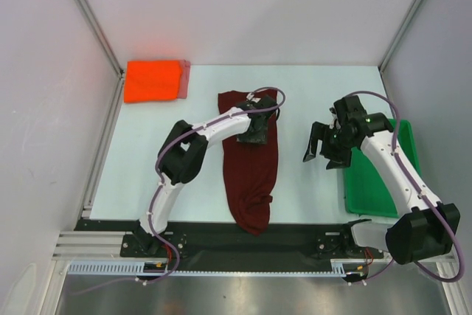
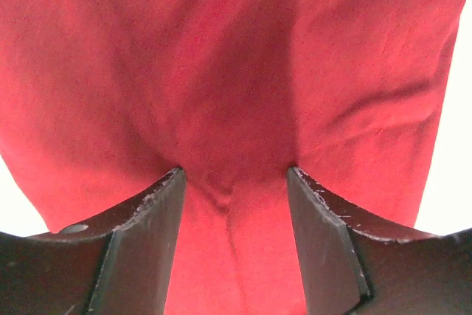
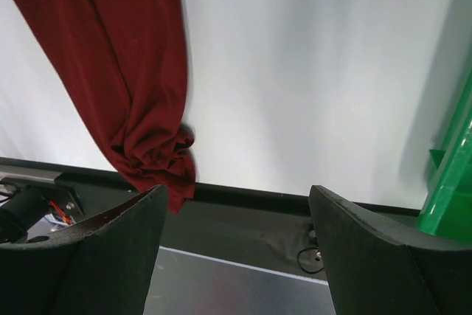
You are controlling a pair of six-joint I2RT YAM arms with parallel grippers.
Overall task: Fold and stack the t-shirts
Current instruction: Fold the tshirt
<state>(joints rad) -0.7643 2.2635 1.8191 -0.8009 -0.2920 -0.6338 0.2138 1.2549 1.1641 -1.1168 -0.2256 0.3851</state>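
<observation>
A dark maroon t-shirt (image 1: 251,175) lies as a long narrow strip down the middle of the table, its near end bunched over the black front edge. My left gripper (image 1: 258,132) is down on its upper part. In the left wrist view the jaws (image 2: 234,175) stand apart, tips against the cloth (image 2: 236,71), a small pucker between them. My right gripper (image 1: 318,151) hangs open to the shirt's right, above bare table, with nothing between its fingers (image 3: 236,193); the shirt (image 3: 140,86) shows at its upper left. A folded orange-red t-shirt (image 1: 153,80) rests on a pinkish one (image 1: 186,79) at the back left.
A green plastic tray (image 1: 383,182) stands at the right, under the right arm; its corner (image 3: 450,182) shows in the right wrist view. White walls close in the table on the left, back and right. A black strip (image 1: 295,234) runs along the front edge.
</observation>
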